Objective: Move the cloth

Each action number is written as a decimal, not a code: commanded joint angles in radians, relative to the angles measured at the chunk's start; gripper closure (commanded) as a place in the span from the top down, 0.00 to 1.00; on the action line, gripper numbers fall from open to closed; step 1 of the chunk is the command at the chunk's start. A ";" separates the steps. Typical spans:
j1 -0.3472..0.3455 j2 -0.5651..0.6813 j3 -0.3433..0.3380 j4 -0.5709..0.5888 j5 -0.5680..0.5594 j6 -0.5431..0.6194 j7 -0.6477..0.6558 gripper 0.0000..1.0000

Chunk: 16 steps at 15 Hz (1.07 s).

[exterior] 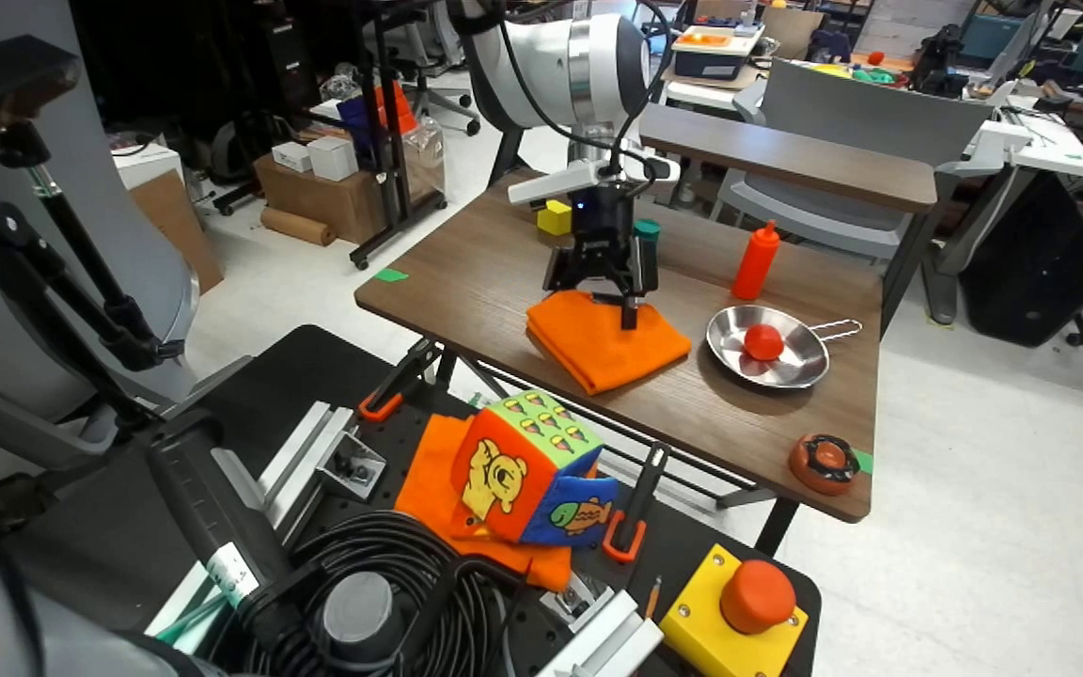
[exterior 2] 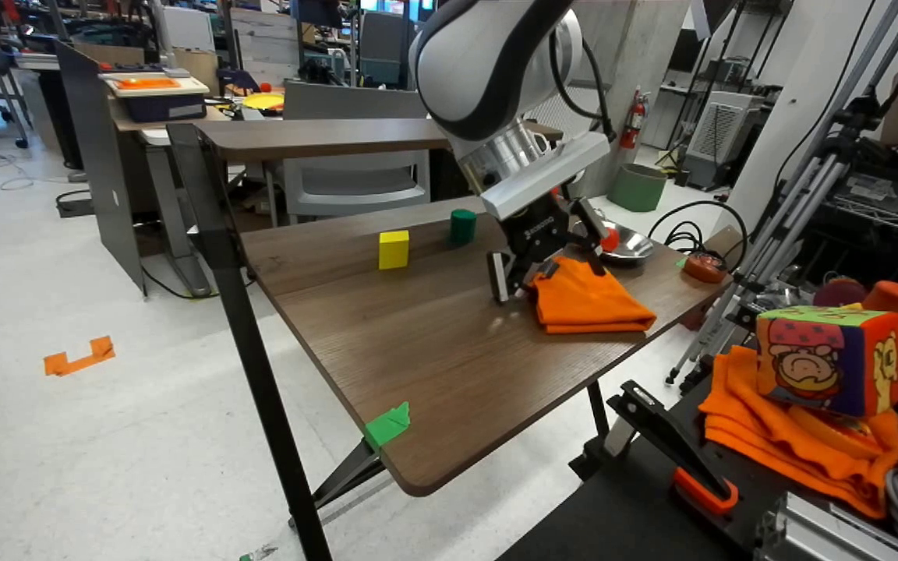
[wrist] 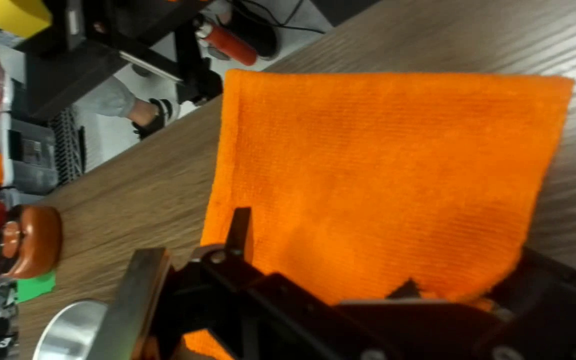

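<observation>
The cloth (exterior: 598,353) is a plain bright orange folded square lying flat near the table's front edge. It also shows in an exterior view (exterior 2: 593,305) and fills much of the wrist view (wrist: 373,165). My gripper (exterior: 596,293) points down over the cloth's rear part, with its fingers spread wide; it also shows in an exterior view (exterior 2: 549,282) and in the wrist view (wrist: 388,255). One finger is over the cloth, the other is beside its edge. Nothing is held between them. I cannot tell whether the fingers touch the cloth. The gripper hides part of its edge.
A metal pan (exterior: 800,365) with a red ball (exterior: 763,342) stands beside the cloth. A red bottle (exterior: 756,263), yellow block (exterior 2: 394,250) and green cylinder (exterior 2: 462,226) stand behind. A round orange-brown object (exterior: 824,464) is at the table's corner (exterior: 856,503).
</observation>
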 commanded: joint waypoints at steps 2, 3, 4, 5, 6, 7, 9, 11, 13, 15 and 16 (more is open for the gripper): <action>0.022 0.120 -0.014 0.130 -0.141 -0.171 -0.014 1.00; 0.025 0.125 -0.011 0.140 -0.167 -0.189 -0.018 1.00; 0.028 0.119 -0.006 0.140 -0.185 -0.185 -0.014 1.00; 0.028 0.100 0.003 0.130 -0.190 -0.163 -0.006 1.00; 0.017 0.059 0.021 0.098 -0.169 -0.107 0.005 1.00; 0.005 0.022 0.038 0.067 -0.139 -0.057 0.010 1.00; -0.009 -0.052 0.067 0.008 -0.078 -0.014 0.008 1.00; -0.020 -0.116 0.093 -0.057 -0.017 0.045 0.004 1.00; -0.041 -0.188 0.121 -0.141 0.068 0.085 -0.008 1.00; -0.065 -0.248 0.148 -0.217 0.148 0.126 -0.037 1.00; -0.080 -0.276 0.165 -0.258 0.182 0.146 -0.071 1.00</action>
